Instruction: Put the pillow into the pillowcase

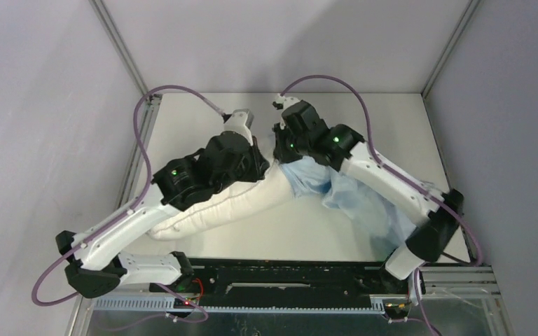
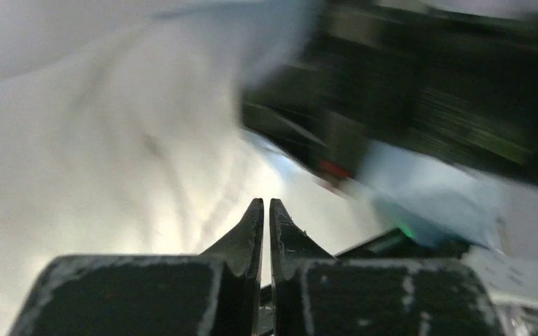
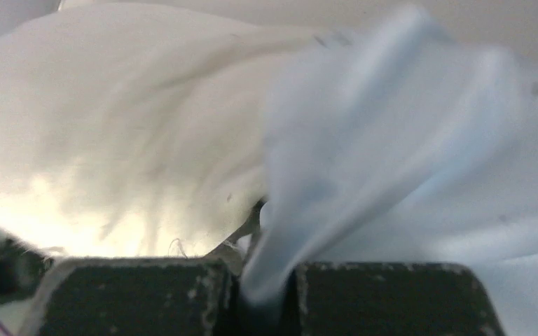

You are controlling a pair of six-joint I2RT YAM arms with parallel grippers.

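The white pillow lies slantwise from the near left toward the table's middle. Its far right end meets the light blue pillowcase, which is bunched under my right arm. My two grippers are close together at that junction. The left gripper is shut just above the pillow, and nothing shows between its fingers. My right gripper is shut on a fold of the pillowcase, which runs down between its jaws. The pillow bulges right beside them on the left.
The white table is walled in by grey panels with metal posts at the back corners. Purple cables loop over both arms. A black rail with the arm bases runs along the near edge.
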